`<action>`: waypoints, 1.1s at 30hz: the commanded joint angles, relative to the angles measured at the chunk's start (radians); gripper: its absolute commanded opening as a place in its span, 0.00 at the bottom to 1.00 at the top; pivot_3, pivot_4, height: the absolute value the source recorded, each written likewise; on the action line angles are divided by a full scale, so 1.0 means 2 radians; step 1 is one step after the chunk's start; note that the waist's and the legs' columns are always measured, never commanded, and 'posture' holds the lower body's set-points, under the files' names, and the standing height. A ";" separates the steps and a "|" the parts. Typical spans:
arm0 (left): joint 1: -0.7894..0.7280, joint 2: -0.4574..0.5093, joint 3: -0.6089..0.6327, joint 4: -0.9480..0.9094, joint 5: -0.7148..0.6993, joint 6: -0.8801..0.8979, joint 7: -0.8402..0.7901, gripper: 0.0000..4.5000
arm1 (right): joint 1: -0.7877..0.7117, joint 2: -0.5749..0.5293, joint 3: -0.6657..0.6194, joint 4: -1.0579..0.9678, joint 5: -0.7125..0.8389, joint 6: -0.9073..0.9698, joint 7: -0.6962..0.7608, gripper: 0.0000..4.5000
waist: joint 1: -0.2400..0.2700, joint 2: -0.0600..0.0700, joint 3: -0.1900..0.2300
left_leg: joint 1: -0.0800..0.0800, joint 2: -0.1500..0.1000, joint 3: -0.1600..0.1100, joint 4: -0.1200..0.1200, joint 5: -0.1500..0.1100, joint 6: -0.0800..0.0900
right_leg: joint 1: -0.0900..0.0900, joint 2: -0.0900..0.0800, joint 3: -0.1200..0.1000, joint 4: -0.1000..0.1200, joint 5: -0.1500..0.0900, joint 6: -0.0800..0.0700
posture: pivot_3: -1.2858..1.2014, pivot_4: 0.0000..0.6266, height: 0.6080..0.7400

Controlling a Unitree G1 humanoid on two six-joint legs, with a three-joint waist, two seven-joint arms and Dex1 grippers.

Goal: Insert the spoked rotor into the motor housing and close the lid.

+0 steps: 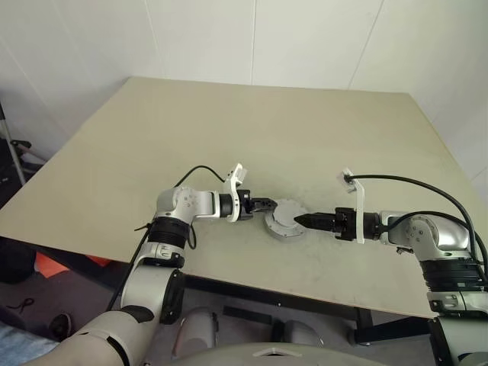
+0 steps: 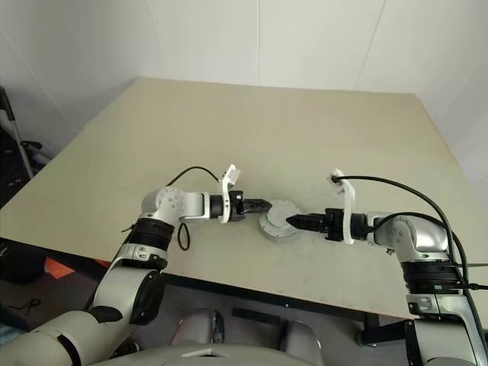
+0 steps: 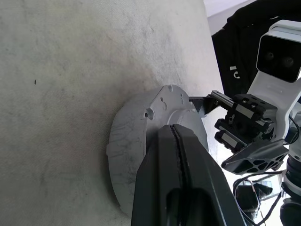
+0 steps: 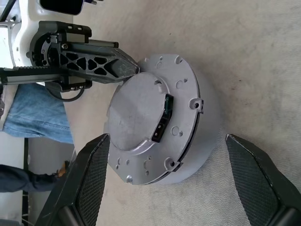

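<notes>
The motor housing stands on the table near its front edge, a round silver-grey can. The lid lies flat on top of it and covers the inside. The spoked rotor is hidden. My left gripper is shut, and its tips rest against the housing's left rim. My right gripper comes in from the right and stands open. Its two fingers spread less wide than the housing and lie just short of it, with nothing between them.
The beige table stretches far back to a white wall. Its front edge runs just below the housing. Black cables loop from both wrists. A person's jeans show beyond the table edge.
</notes>
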State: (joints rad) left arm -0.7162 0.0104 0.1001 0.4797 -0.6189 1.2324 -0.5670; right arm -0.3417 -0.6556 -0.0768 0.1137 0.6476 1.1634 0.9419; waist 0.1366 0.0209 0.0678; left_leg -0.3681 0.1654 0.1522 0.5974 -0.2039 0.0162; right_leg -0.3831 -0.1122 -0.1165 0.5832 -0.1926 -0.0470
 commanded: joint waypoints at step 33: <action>-0.006 0.003 0.009 -0.002 0.013 -0.008 0.006 0.00 | -0.053 0.125 -0.030 0.039 0.038 0.110 -0.099 0.99 | -0.022 -0.003 -0.005 | 0.012 0.003 0.000 -0.010 0.002 -0.007 | 0.010 0.002 -0.004 -0.009 -0.002 0.004 | 0.52 0.00 1.00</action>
State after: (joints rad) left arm -0.7148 0.0244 0.1244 0.4825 -0.5861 1.2174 -0.5516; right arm -0.4306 -0.4364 -0.1635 0.1989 0.7102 1.3762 0.7561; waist 0.0922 0.0152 0.0570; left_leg -0.3459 0.1708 0.1519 0.5767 -0.1993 0.0019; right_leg -0.3640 -0.1079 -0.1236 0.5657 -0.1965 -0.0400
